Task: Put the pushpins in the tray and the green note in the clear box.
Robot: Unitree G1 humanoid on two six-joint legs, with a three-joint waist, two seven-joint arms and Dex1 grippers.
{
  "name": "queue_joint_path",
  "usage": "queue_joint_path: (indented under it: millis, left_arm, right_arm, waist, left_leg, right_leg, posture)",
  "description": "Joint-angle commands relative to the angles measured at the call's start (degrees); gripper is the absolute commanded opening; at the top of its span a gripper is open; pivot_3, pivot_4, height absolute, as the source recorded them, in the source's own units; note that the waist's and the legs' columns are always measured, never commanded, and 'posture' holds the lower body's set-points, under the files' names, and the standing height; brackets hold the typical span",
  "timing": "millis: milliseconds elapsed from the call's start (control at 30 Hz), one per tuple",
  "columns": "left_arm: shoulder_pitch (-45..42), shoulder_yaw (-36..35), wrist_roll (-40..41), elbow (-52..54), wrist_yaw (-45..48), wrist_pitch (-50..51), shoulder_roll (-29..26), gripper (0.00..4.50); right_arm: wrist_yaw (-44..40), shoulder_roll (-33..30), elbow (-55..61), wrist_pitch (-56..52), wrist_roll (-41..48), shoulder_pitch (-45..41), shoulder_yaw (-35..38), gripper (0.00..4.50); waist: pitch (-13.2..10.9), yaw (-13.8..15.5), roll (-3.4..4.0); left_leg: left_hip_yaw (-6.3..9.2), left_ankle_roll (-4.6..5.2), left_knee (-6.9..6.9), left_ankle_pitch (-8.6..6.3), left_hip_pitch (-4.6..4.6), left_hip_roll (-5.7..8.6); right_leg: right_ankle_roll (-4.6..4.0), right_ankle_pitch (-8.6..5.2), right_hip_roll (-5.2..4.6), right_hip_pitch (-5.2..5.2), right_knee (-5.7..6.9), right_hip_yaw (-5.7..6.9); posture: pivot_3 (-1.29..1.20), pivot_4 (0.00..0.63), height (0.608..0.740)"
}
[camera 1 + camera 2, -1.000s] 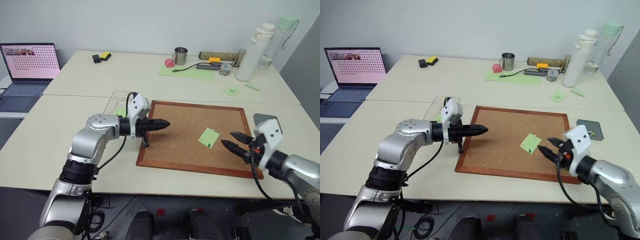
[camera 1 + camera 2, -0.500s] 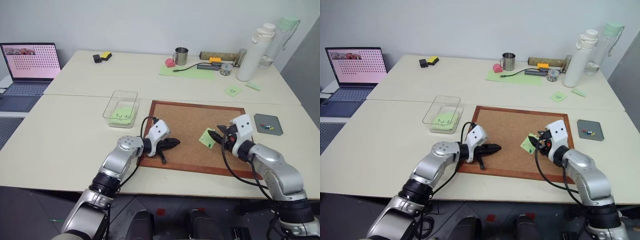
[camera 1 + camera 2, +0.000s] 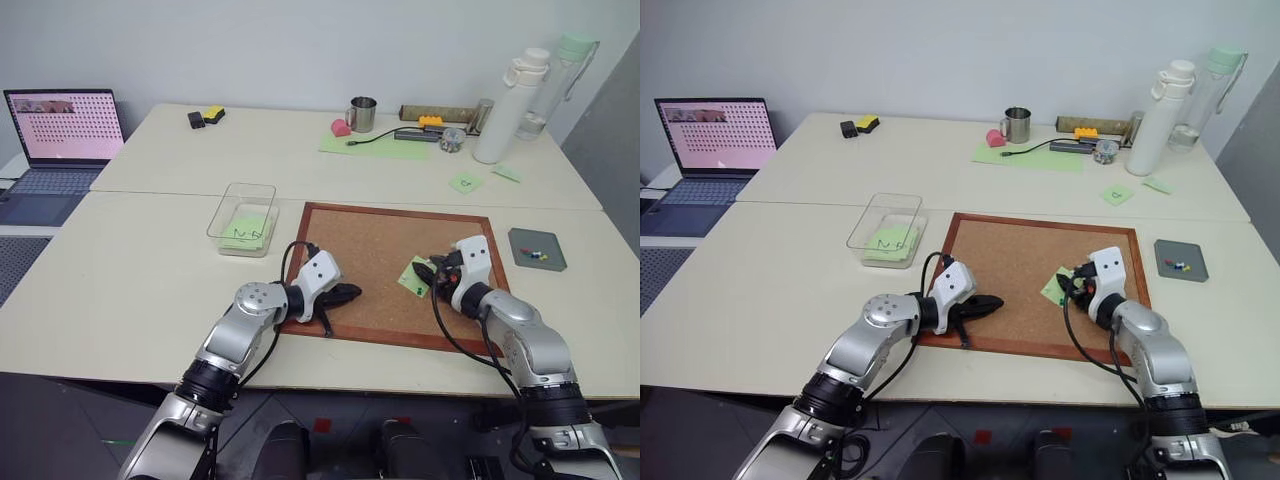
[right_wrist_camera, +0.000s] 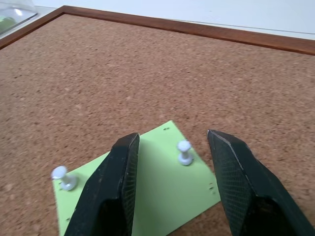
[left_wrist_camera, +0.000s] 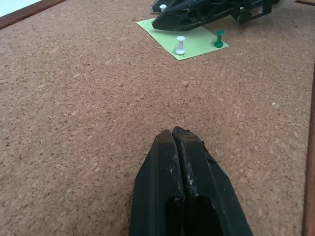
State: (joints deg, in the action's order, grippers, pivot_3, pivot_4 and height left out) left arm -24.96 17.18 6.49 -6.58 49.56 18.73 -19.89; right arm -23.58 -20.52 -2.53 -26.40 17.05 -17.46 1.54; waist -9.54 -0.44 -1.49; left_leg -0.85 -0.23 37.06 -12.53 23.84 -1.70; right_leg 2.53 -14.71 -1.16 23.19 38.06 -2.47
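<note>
The clear box (image 3: 241,217) sits left of the corkboard (image 3: 372,250). The left gripper (image 5: 183,147) is closed and empty. The right gripper (image 4: 172,145), jaws apart, half hides the pinned green note (image 4: 157,189). The tray's (image 3: 536,262) contents are too small to make out.

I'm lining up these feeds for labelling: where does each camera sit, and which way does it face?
Left eye and right eye views: on the head, looking forward and down at the cork board, clear box and tray; both arms show.
Left wrist view: on the left wrist, looking along the shut left claw across the cork toward the green note.
Right wrist view: on the right wrist, open right claw over the note and pushpins.
Both wrist views share the note and pins; the left one also shows the right claw.
</note>
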Motion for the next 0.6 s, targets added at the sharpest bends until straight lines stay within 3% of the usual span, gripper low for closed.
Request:
queue_joint_path:
  millis: [33, 267, 600]
  left_arm:
    - [0.9, 0.9, 0.5, 0.8, 1.1, 1.9, 0.1, 0.00]
    - [-0.3, -0.1, 0.2, -0.8, 1.7, 1.6, -1.0, 0.00]
    - [-1.4, 1.1, -3.0, -4.1, -0.4, 2.2, -1.1, 0.00]
  right_arm:
    - [0.1, 0.8, 0.0, 2.3, 0.3, -1.0, 2.2, 1.50]
    - [-0.8, 1.3, 0.3, 2.4, 0.2, -0.8, 2.0, 0.03]
    - [-2.1, 0.7, 7.7, 0.1, 4.0, -0.5, 4.0, 0.03]
  waist:
    - [0.0, 0.0, 0.03]
    - [0.0, 0.0, 0.05]
    - [0.0, 0.0, 0.06]
  left_leg:
    - [0.01, 0.00, -0.01, 0.00, 0.00, 0.00]
    - [0.01, 0.00, -0.01, 0.00, 0.00, 0.00]
    - [0.01, 0.00, -0.01, 0.00, 0.01, 0.01]
  right_leg:
    - [0.00, 0.00, 0.00, 0.00, 0.00, 0.01]
    - [0.00, 0.00, 0.01, 0.00, 0.00, 0.01]
    - [0.00, 0.00, 0.00, 0.00, 0.00, 0.00]
  posture:
    - [0.00, 0.150, 0.740]
    - [0.00, 0.150, 0.740]
    - [0.00, 0.150, 0.740]
